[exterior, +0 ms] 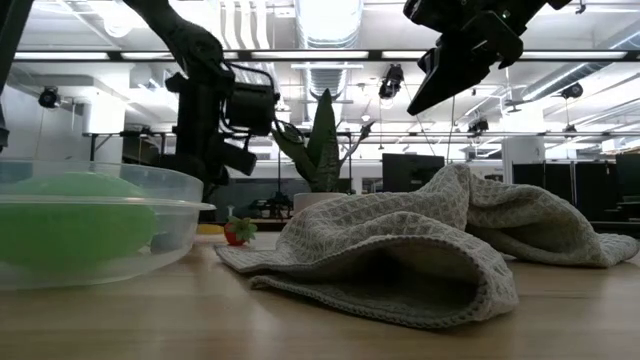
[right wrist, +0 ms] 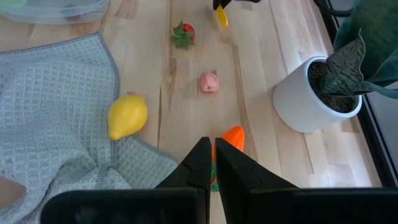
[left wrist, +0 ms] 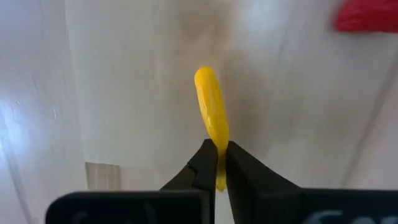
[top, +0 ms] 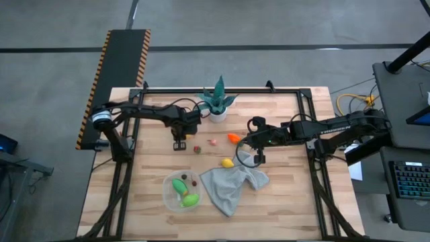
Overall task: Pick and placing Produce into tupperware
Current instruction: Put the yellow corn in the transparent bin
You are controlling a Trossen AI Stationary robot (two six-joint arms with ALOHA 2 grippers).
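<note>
**Left gripper clamped on produce**

My left gripper [left wrist: 216, 167] has its fingers pinched nearly together on one end of a thin yellow piece [left wrist: 211, 115], which sticks out beyond the fingertips above the bare wooden table [top: 289, 202]. From overhead that gripper [top: 179, 144] sits left of centre, just left of the strawberry [top: 197, 149] and the pink piece [top: 213, 142].

My right gripper [right wrist: 213, 163] is closed fully in the air near the orange piece [right wrist: 232, 138], with nothing between the fingers. It sits right of centre, near the white pot of the teal plant [top: 217, 101].

The lemon [top: 228, 163] lies at the far left edge of the grey cloth [top: 232, 185], touching it. The tupperware [top: 167, 195] rests on the near part of the table, just left of the cloth, and already contains green pieces [top: 183, 191] plus something small and dark that I can't identify. At table height the tub's clear wall [exterior: 170, 215] shows the green shapes inside.
</note>
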